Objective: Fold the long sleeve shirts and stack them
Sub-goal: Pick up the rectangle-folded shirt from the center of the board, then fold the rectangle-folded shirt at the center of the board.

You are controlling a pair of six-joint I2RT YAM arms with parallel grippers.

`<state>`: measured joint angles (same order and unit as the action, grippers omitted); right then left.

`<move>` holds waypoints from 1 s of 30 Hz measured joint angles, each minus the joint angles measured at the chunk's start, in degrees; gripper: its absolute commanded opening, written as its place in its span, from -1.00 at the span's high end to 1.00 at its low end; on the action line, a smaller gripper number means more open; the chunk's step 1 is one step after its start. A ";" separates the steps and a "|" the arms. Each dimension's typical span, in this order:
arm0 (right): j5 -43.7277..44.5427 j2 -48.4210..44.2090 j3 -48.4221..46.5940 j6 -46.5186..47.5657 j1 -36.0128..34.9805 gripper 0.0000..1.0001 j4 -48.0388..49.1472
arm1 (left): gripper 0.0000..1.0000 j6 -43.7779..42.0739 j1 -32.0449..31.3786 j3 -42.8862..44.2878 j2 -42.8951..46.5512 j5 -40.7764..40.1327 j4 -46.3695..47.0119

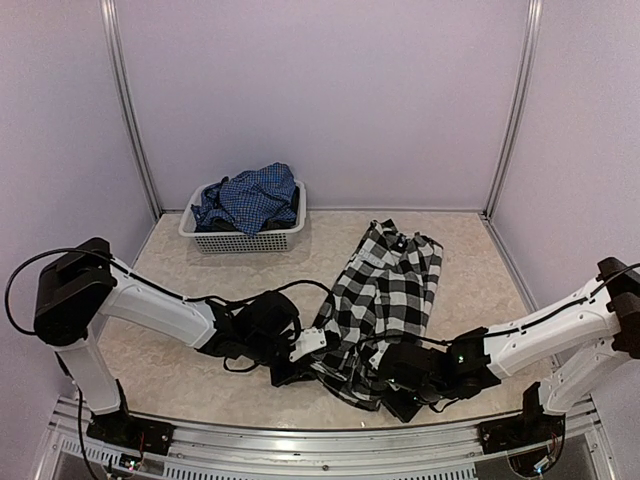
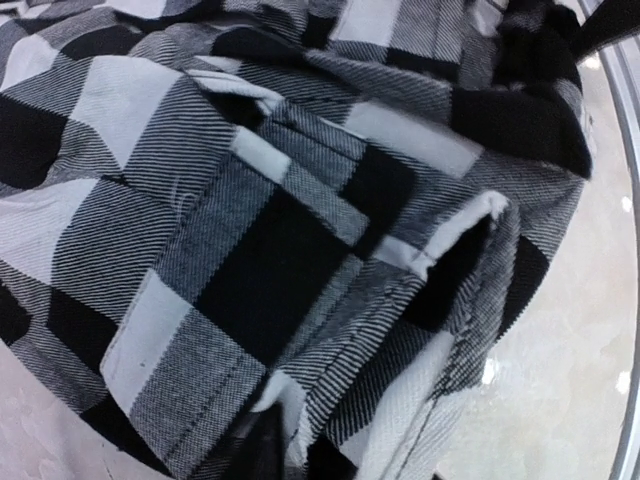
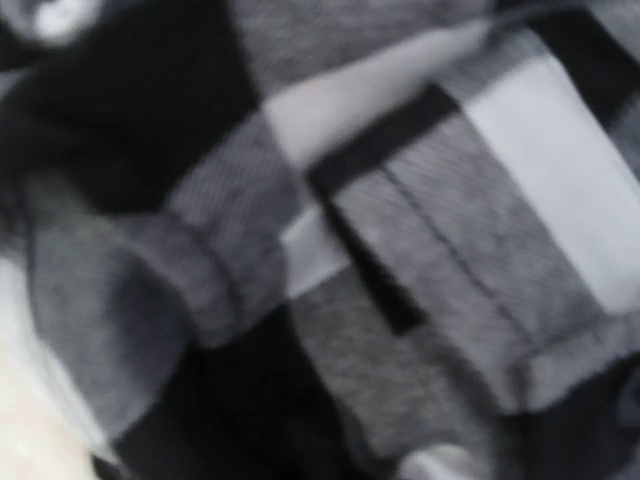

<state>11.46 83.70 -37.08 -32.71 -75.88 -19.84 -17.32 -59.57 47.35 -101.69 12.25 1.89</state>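
The black-and-white check shirt [image 1: 388, 285] lies crumpled lengthwise on the table, collar end far, its near end bunched between my two grippers. My left gripper [image 1: 310, 362] is at the shirt's near left edge and closing on a fold of it. In the left wrist view the cloth [image 2: 250, 250] fills most of the frame. My right gripper [image 1: 380, 383] is at the near right edge, closing on the cloth. The blurred right wrist view shows mostly check cloth [image 3: 420, 250]. The blue fine-check shirt [image 1: 250, 197] lies heaped in the basket.
The white mesh plastic basket [image 1: 240, 241] stands at the back left of the table. Pale walls with metal posts close the back and both sides. A metal rail [image 1: 320, 440] runs along the near edge. Bare tabletop [image 2: 560, 400] shows beside the shirt.
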 measured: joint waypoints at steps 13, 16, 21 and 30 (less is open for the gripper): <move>-10.64 -7.52 2.91 -0.94 -2.86 1.00 -0.02 | 1.00 3.65 -6.10 2.73 1.90 3.87 -11.74; -13.31 -14.60 3.28 -1.86 -2.86 1.00 -0.96 | 1.00 4.50 -7.21 5.03 2.40 4.76 -17.40; -14.78 -24.09 2.54 -2.78 -0.96 1.00 -3.82 | 1.00 4.87 -3.76 9.46 5.33 8.37 -27.12; -17.27 -27.71 -1.88 -2.23 17.88 1.00 -11.37 | 1.00 -0.83 7.28 37.35 0.87 17.77 -43.19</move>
<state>-5.80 55.99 -38.96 -34.94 -58.00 -31.20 -18.15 -52.29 84.71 -100.82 30.02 -41.30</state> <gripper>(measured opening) 0.008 0.011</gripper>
